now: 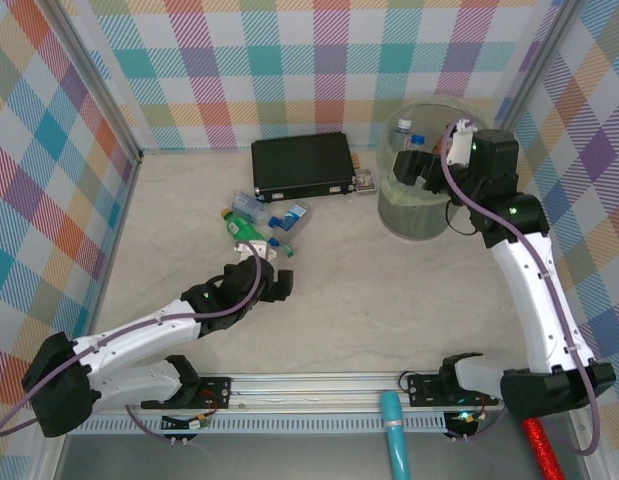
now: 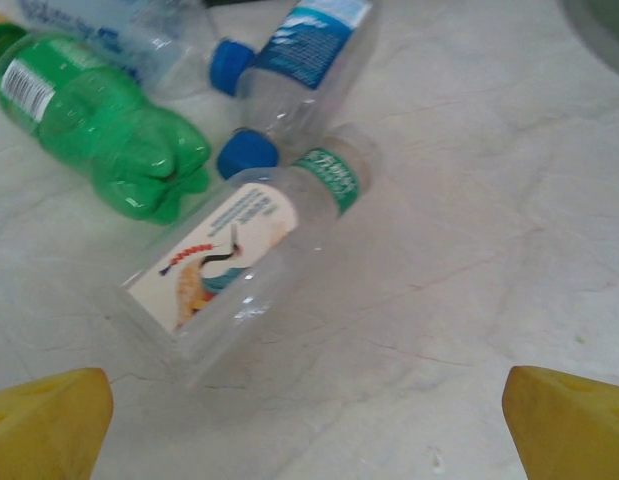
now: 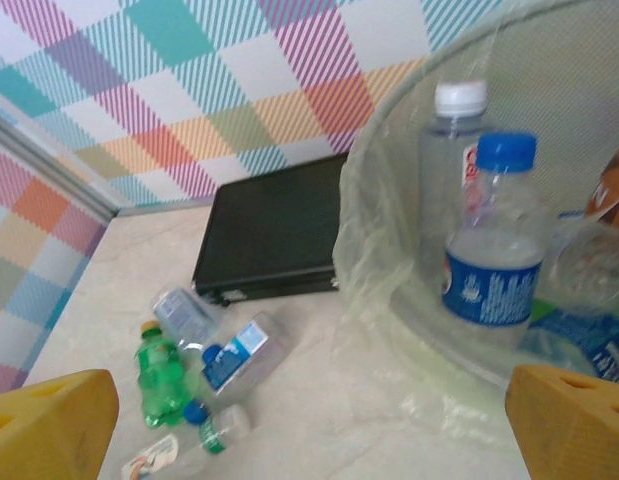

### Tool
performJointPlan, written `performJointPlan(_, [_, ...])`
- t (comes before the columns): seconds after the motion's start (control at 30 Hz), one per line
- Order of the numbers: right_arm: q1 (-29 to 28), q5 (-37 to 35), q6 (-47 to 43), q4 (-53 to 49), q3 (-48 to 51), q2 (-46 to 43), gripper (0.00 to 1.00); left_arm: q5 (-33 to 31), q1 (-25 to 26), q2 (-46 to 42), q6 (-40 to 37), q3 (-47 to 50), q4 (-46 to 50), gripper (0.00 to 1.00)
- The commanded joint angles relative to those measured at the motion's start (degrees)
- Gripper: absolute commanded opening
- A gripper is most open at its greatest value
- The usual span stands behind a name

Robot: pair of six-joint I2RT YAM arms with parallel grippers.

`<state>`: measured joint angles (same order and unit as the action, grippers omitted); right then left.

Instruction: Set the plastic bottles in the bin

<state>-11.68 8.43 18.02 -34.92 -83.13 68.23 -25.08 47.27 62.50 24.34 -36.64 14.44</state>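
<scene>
The left tool (image 1: pixel 273 275) hangs wide and empty at 6 o'clock of a cluster of plastic bottles (image 1: pixel 261 222) lying on the table (image 1: pixel 369 300). Nearest it lies a clear bird-label bottle (image 2: pixel 229 260), with a green bottle (image 2: pixel 99 125) at its 10 o'clock. The right tool (image 1: pixel 417 168), likewise wide and holding nothing, hovers over the bin (image 1: pixel 404 215) at the table's 2 o'clock, where a blue-capped bottle (image 3: pixel 492 250) stands inside. A black case (image 1: pixel 301 166) lies at the cluster's 12 o'clock.

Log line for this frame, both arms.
left gripper open, near crane-label bottle | right gripper open, at bin | four bottles on table
</scene>
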Motion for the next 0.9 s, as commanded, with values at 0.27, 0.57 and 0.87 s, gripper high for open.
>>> performJointPlan(0.27, [-7.83,10.91,5.31,5.89,14.48,-10.98,0.99,2.12,-9.04,13.48,-2.52,-5.60,-5.70,1.00])
performJointPlan(0.57, [-10.39,10.87,8.39,9.91,24.11,-17.55,0.99,9.02,-14.18,19.92,-6.36,-8.10,-7.47,1.00])
performJointPlan(0.87, [-10.38,10.78,9.31,11.22,26.70,-19.58,0.99,20.85,-14.14,23.10,-6.61,-9.59,-4.83,0.91])
